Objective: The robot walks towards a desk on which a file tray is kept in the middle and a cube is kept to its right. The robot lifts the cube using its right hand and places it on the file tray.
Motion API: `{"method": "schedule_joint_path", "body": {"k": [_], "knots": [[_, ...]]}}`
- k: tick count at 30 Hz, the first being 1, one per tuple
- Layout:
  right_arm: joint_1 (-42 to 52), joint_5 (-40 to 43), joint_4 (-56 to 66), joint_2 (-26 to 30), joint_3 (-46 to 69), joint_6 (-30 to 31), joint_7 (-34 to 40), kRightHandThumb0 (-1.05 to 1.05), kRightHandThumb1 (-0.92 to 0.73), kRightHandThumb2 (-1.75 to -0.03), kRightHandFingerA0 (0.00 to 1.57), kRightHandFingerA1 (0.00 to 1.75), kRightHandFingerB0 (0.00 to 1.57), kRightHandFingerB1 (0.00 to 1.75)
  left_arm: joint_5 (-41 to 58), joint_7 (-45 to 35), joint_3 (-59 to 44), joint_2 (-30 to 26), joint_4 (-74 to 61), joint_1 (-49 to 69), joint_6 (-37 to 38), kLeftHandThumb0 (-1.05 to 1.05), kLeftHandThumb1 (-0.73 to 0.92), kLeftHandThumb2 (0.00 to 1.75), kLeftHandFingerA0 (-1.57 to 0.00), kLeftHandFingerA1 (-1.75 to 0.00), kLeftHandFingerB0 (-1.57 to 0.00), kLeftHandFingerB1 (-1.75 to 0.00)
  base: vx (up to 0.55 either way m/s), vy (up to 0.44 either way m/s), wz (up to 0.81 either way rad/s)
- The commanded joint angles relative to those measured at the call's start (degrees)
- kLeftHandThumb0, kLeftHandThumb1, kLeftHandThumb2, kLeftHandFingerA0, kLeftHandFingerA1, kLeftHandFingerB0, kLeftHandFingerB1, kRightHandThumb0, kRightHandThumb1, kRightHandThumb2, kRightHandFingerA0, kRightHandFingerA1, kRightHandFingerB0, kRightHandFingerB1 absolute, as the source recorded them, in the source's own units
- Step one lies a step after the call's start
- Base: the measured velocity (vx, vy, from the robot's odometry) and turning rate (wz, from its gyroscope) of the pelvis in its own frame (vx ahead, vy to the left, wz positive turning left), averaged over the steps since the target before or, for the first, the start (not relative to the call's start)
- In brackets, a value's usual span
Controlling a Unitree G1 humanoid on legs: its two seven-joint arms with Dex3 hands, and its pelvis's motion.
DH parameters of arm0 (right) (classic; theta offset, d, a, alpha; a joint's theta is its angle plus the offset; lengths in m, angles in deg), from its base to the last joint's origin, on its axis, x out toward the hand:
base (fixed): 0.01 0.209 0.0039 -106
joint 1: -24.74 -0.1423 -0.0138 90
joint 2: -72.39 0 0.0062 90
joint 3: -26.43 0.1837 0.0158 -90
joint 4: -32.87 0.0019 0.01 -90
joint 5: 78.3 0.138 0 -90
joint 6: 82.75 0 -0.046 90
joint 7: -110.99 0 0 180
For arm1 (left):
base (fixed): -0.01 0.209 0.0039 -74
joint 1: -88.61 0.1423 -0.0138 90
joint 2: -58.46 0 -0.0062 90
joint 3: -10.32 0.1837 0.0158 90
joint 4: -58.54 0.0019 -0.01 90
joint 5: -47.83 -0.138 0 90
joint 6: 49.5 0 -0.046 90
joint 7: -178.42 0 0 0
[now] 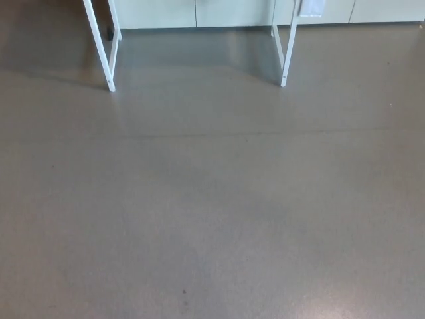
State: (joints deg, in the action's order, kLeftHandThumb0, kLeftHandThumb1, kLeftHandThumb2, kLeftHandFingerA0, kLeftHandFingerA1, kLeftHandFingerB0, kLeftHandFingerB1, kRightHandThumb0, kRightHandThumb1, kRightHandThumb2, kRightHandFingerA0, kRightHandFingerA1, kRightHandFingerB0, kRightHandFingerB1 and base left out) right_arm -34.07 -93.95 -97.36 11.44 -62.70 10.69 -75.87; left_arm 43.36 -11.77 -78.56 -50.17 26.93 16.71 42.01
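Head view, walk-up stage.

Student: What does the panel show?

Tutor: Bare grey floor (pixel 212 219) fills nearly all of it. At the top edge stand two pairs of white legs, the left legs (pixel 101 50) and the right legs (pixel 287 50), judged to belong to the frame that carries the surface. Pale cabinets (pixel 232 12) close the background. The surface itself lies above the picture's edge.

Student: Where are the cube and the file tray, and how do the hands stand?

Tutor: Neither the cube nor the file tray is visible. By the task sentence they sit on the surface, the cube to the tray's right. The left hand and the right hand are both outside the picture, so whether they are spread or closed cannot be told.

Student: How will the cube handle?

Tutor: Only a judgement from its name is possible. A cube offers flat, parallel faces, so the right hand would best take it across two opposite side faces, thumb on one and the two fingers on the other, at mid-height so it does not tip. Weight, stiffness and finish cannot be judged here. A smooth face might slip between thick fingers, so a squared, centred hold is prudent. The walk to the surface appears unfinished.
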Motion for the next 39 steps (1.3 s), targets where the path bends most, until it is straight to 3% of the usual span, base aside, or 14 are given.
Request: {"method": "schedule_joint_path", "body": {"k": [1,2,14,16,18,20,21,25,26,28,29,30,32,39], "knots": [[2.4,1.0,3.5,1.2,1.2,1.9,-2.8,-0.6,-0.5,-0.78,0.32,0.47,0.06,0.3,-1.2,-3.3,0.5,-1.8,-0.8,1.2,5.1,-0.65,0.59,0.92,-0.2,-0.5,-0.01,-0.23,0.0,0.0,0.0],[2.6,0.8,3.8,1.3,1.2,1.8,-2.8,-0.6,-0.51,-0.78,0.33,0.47,0.06,0.3,-0.9,-3.7,0.3,-1.8,-1.1,1.4,4.9,-0.59,0.74,0.65,-0.22,-0.38,-0.06,-0.16,0.03,0.021,-0.08],[5.3,0.6,9.0,0.9,2.8,4.9,-4.2,-0.57,-0.5,-0.77,0.35,0.47,0.06,0.31,-1.8,-3.1,0.1,-1.6,1.9,-0.2,5.5,-0.6,0.72,0.64,-0.23,-0.35,-0.06,-0.16,0.07,-0.145,0.1],[1.0,1.4,-0.6,-1.0,3.1,-0.5,-1.9,-0.55,-0.48,-0.73,0.37,0.47,0.08,0.34,-2.2,-3.4,0.3,-1.5,3.6,-1.1,6.1,-0.69,0.59,0.91,-0.14,-0.47,0.0,-0.19,0.17,-0.166,0.11],[2.2,0.1,3.0,0.2,2.1,2.4,-3.3,-0.62,-0.5,-0.79,0.35,0.49,0.06,0.3,-2.9,-3.4,0.9,-1.5,4.2,-1.7,5.7,-0.64,0.76,0.62,-0.18,-0.34,-0.01,-0.21,0.16,-0.099,0.17],[4.0,0.1,6.8,0.9,2.4,4.4,-4.5,-0.62,-0.51,-0.79,0.33,0.49,0.06,0.3,-3.1,-3.3,1.0,-1.4,5.1,-2.2,5.9,-0.69,0.6,0.92,-0.13,-0.48,0.0,-0.19,0.18,-0.041,0.0],[4.2,-0.9,7.8,1.3,1.7,4.9,-4.6,-0.62,-0.52,-0.8,0.34,0.49,0.06,0.29,-3.1,-3.5,1.0,-1.4,5.6,-2.7,6.1,-0.63,0.77,0.62,-0.17,-0.35,0.0,-0.23,0.17,-0.025,-0.04],[4.0,-1.9,8.2,1.3,0.9,6.4,-3.8,-0.62,-0.52,-0.8,0.35,0.5,0.06,0.31,-3.1,-3.7,0.9,-1.6,5.5,-2.6,6.4,-0.68,0.6,0.91,-0.1,-0.46,-0.01,-0.21,0.21,0.064,-0.08],[3.8,-0.9,7.4,0.9,1.5,5.5,-4.1,-0.62,-0.5,-0.78,0.33,0.48,0.06,0.31,-3.3,-3.6,1.0,-1.9,4.5,-2.2,6.1,-0.63,0.77,0.65,-0.18,-0.34,-0.04,-0.18,0.3,0.159,-0.11],[2.2,-0.5,4.4,0.4,1.4,4.2,-4.1,-0.51,-0.61,-0.58,0.31,0.35,0.08,0.26,-3.1,-3.8,0.8,-1.9,4.3,-2.2,6.0,-0.64,0.77,0.62,-0.18,-0.34,-0.02,-0.22,0.35,0.19,-0.16],[0.7,0.0,0.3,-0.5,1.5,1.5,-3.1,-0.61,-0.48,-0.77,0.35,0.49,0.07,0.32,-3.8,-3.7,1.4,-2.3,3.8,-2.0,6.0,-0.69,0.61,0.94,-0.16,-0.48,0.0,-0.23,0.47,0.37,-0.19],[1.8,0.6,1.5,-0.3,2.1,1.2,-3.8,-0.62,-0.49,-0.78,0.34,0.48,0.06,0.29,-3.7,-4.3,1.4,-2.5,3.9,-2.1,6.2,-0.63,0.78,0.63,-0.19,-0.34,-0.02,-0.22,0.6,0.265,0.14],[3.1,0.9,3.5,0.0,2.7,1.1,-4.3,-0.59,-0.51,-0.77,0.35,0.48,0.07,0.31,-1.2,-6.2,-0.4,-2.1,3.8,-1.9,5.9,-0.65,0.57,0.89,-0.13,-0.47,0.0,-0.21,0.57,0.227,-0.16],[2.6,-0.1,1.3,-0.4,2.1,0.2,-2.4,-0.61,-0.5,-0.77,0.4,0.49,0.09,0.37,-2.3,-5.4,-0.6,-2.3,1.9,-0.9,4.6,-0.61,0.69,0.63,-0.23,-0.36,-0.06,-0.16,0.29,0.055,0.05]]}}
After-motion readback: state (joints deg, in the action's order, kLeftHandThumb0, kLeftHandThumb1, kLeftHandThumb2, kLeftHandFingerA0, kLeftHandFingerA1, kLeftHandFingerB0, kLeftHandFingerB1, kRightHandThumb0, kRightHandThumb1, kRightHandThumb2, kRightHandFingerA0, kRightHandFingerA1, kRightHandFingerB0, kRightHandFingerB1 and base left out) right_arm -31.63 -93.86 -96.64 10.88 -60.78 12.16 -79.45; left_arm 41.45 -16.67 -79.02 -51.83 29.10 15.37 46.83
